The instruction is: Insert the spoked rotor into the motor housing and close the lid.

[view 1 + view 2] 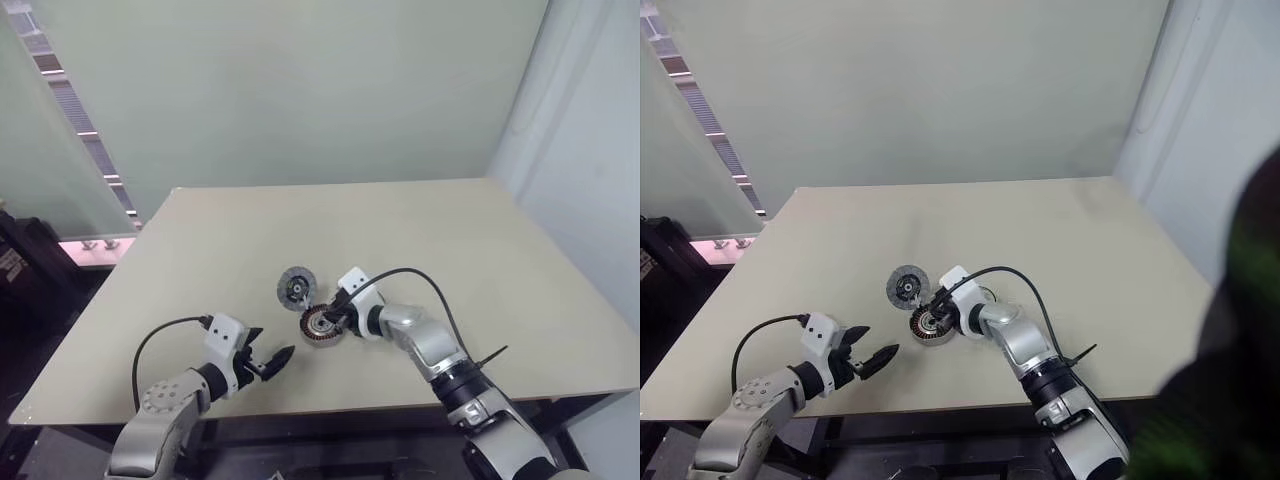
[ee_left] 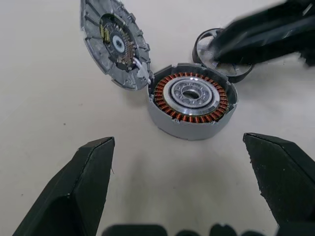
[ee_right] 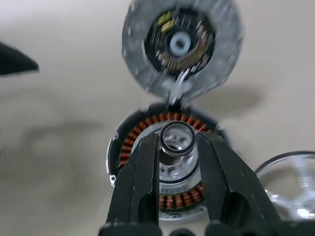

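Two hands: your left hand (image 1: 271,361) gapes wide, empty; your right hand grips a small metal ring. Spoked rotor (image 3: 289,184) lies mid-desk (image 1: 450,230), beside the motor housing (image 2: 191,98), toward the front edge. Likely light, stiff, slippery: grasp its rim.

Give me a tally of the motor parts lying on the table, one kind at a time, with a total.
Motor housing with copper windings: 1
Grey lid with dark centre, lying open beside the housing: 1
Shiny spoked rotor: 1
Total: 3
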